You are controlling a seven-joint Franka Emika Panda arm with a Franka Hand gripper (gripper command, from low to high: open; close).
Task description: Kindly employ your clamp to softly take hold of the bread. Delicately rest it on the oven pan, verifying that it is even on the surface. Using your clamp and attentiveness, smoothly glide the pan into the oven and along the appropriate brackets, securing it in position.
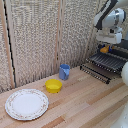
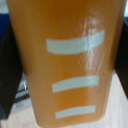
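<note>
**Bread held above the oven pan, ready for placement**

I read the bread [image 2: 70,60] as held in the end effector [image 1: 107,46]. In the wrist view its glossy orange-brown body fills nearly the whole picture, marked with three pale stripes, and dark shapes sit at both of its sides, which I take to be the fingers closed against it. In the exterior view only a small orange patch shows directly under the white end effector. The fingers are held a little over half open by the loaf itself.

The bread hangs well above the far end of the oven pan [image 1: 107,61], not yet resting on it. I judge this position to serve the placement step: the loaf is carried over the bars so it can be lowered flat. The pan lies pulled out in front of the oven [image 1: 121,46], whose dark body shows at the exterior view's right edge, so the bars are open from above.

The wooden counter [image 1: 80,102] carries the remaining items, all well apart from the pan toward the exterior view's left: a blue cup [image 1: 64,72], a yellow bowl [image 1: 53,85] just beside it, and a white patterned plate [image 1: 26,104] nearest the camera. Pale woven panels [image 1: 35,35] form the backdrop.
</note>
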